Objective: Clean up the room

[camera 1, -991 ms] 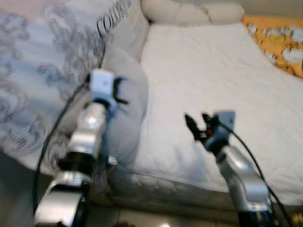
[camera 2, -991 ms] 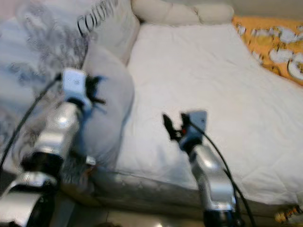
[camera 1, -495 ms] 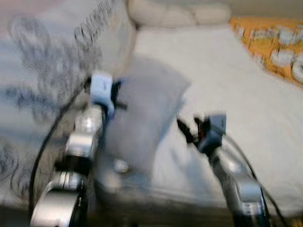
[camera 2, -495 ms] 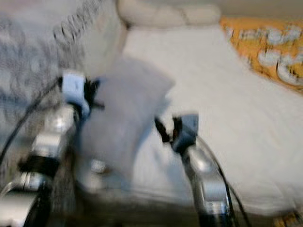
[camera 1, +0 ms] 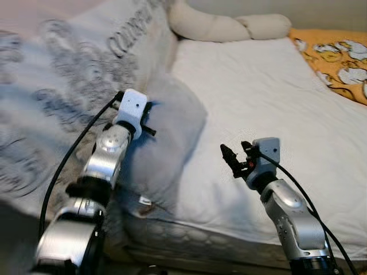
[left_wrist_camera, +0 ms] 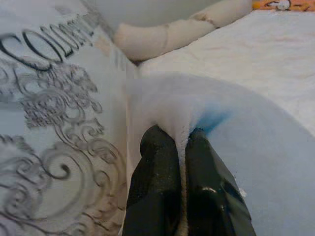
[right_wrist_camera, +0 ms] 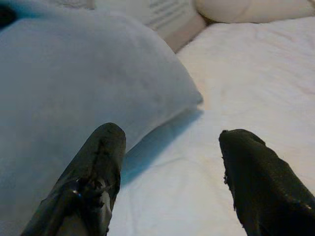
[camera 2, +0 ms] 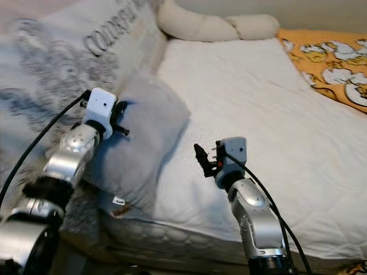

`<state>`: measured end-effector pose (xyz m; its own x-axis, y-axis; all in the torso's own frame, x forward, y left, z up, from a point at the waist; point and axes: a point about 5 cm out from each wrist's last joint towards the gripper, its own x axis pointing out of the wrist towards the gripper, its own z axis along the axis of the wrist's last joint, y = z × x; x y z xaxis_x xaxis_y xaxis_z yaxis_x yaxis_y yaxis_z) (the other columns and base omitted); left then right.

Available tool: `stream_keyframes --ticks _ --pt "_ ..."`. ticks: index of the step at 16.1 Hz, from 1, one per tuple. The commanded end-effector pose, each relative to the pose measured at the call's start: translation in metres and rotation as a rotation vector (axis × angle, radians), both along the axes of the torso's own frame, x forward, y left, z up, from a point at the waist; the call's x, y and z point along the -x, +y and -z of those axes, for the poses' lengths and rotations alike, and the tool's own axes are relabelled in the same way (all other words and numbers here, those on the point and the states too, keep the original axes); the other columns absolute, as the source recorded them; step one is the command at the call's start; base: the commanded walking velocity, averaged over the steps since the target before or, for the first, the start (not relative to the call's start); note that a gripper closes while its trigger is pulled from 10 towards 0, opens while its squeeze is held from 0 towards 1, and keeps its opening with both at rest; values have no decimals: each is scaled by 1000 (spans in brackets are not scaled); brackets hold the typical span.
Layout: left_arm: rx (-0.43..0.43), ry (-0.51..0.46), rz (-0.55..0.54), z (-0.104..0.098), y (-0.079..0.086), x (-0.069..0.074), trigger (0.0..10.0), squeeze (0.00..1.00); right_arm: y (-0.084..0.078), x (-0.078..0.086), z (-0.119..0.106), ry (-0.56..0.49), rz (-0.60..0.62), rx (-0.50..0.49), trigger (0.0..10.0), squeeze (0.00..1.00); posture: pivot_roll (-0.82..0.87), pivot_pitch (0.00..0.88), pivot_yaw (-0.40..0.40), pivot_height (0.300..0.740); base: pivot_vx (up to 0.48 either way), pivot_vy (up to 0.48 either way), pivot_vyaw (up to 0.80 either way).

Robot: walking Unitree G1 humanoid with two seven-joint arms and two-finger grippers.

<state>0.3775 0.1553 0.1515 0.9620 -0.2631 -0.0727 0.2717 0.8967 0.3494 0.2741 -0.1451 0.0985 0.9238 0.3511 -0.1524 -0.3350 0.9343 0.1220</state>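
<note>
— Since a second ago the grey pillow (camera 1: 166, 146) has swung out over the bed's (camera 1: 275, 97) left edge, beside the patterned duvet (camera 1: 51, 103).

— Soft and light, likely; a pinched fold holds it.

— Left gripper (left_wrist_camera: 181, 147) clamps that fold, arm raised. Right gripper (right_wrist_camera: 170, 147) hovers nearby, fingers wide apart.
</note>
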Motion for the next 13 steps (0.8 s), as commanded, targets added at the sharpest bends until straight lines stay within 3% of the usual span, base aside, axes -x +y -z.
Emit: stream_keyframes --ticks 1,6,8,11,13 --pt "-27 -76 21 -21 -2 -7 10000 0 0 0 -7 -33 -32 17 10000 0 -121 0 90 740 0 0 0" --pt "-108 -81 13 -29 -3 -23 10000 0 -10 9 -14 -66 -87 76 10000 0 -190 0 105 740 0 0 0" --pt "-128 -94 -33 -35 -3 -28 10000 0 -12 14 -18 -77 -121 87 10000 0 -219 0 106 740 0 0 0" --pt "-125 -141 -195 -50 14 -34 10000 0 -22 25 -27 -94 -104 124 10000 0 -281 0 100 740 0 0 0" --pt "-135 -143 -224 -47 18 -34 10000 0 -27 32 -32 -87 -109 119 10000 0 -311 0 93 740 0 0 0"
